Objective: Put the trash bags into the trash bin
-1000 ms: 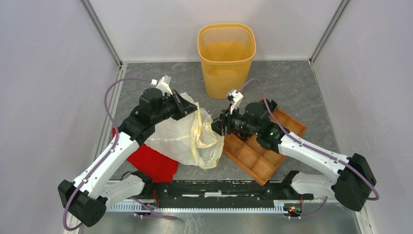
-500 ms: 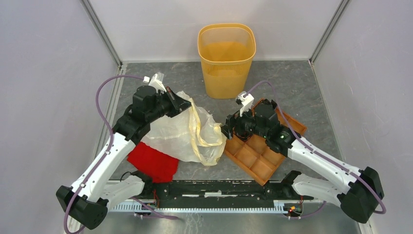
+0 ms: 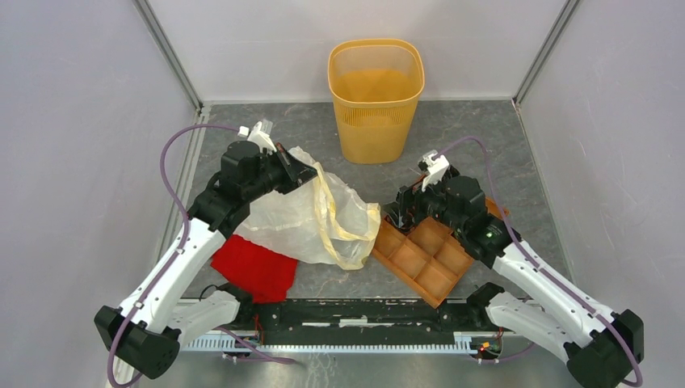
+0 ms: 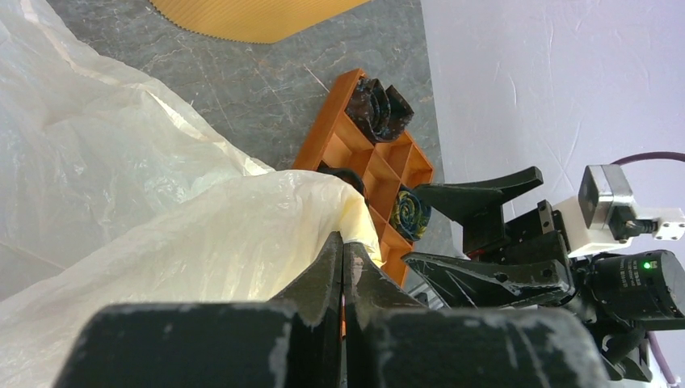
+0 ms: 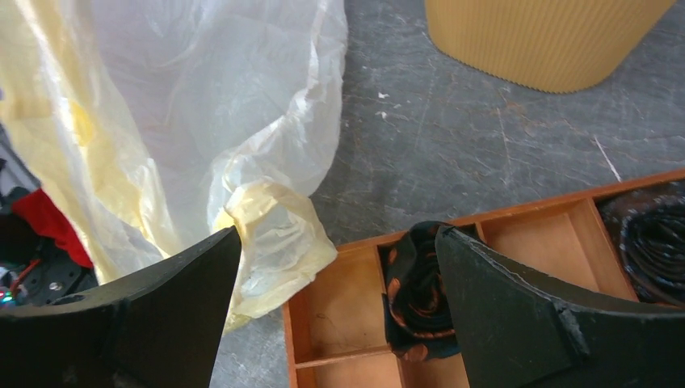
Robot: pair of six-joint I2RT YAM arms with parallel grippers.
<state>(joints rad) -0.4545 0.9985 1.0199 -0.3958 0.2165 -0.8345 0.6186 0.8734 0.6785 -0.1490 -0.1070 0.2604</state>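
The trash bag (image 3: 303, 218), thin cream-white film, hangs from my left gripper (image 3: 303, 171) and spreads over the floor, its right edge touching the tray's corner. My left gripper (image 4: 343, 242) is shut on a fold of the bag (image 4: 161, 202). My right gripper (image 3: 397, 217) stands open above the tray's left end, just right of the bag. In the right wrist view the right gripper (image 5: 338, 234) is wide open, with the bag (image 5: 202, 121) to its left and nothing between the fingers. The orange-yellow trash bin (image 3: 371, 133) stands upright at the back, and the bag is outside it.
An orange-brown compartment tray (image 3: 428, 259) lies at the front right with dark rolled cloths (image 5: 416, 283) in some cells. A red cloth (image 3: 254, 267) lies partly under the bag near the left arm. Grey walls close off the left, right and back.
My right gripper has opened, let go of the bag and drawn back to the right over the tray. The bag's right edge has shifted a little to the right. The left gripper keeps its hold.
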